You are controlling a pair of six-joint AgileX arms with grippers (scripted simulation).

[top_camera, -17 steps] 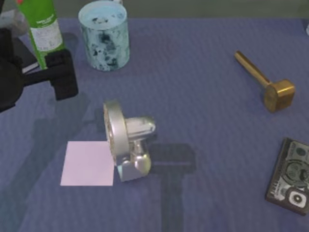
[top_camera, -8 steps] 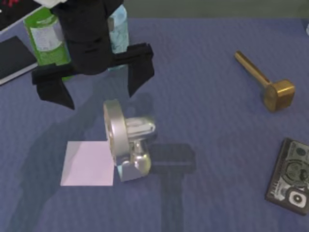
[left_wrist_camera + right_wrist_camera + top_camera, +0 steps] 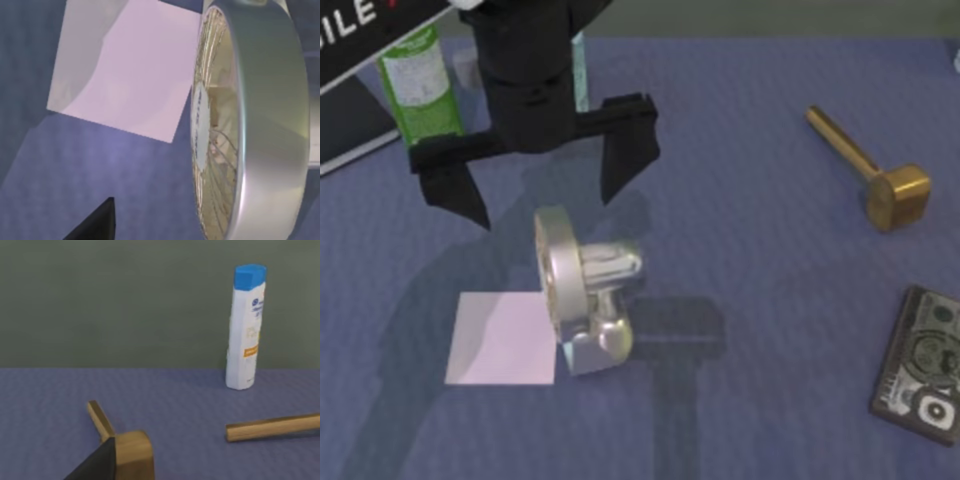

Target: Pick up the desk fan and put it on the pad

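Note:
The desk fan point(image 3: 582, 290) stands near the middle of the table. Its silver disc head is on edge, with the tan face toward the left. Its blocky base touches the right edge of the pad point(image 3: 500, 340), a flat pale pink square. My left gripper point(image 3: 545, 208) hangs open over the rear rim of the fan's head, one finger on each side and neither touching it. The left wrist view shows the fan's head point(image 3: 260, 125), the pad point(image 3: 130, 75) and one of the dark fingertips point(image 3: 100, 222). My right arm is parked outside the top view.
A green bottle point(image 3: 415, 80) and a black notebook point(image 3: 355, 125) sit at the back left. A pale blue cup point(image 3: 578, 70) is mostly hidden by my left arm. A brass hammer-like tool point(image 3: 875, 175) lies at the right rear. A dark patterned box point(image 3: 925, 365) is at the right front.
My left arm has swung in from the table's left rear to above the fan, with its gripper open, and has edged closer to the fan's head. The fan and pad have not moved.

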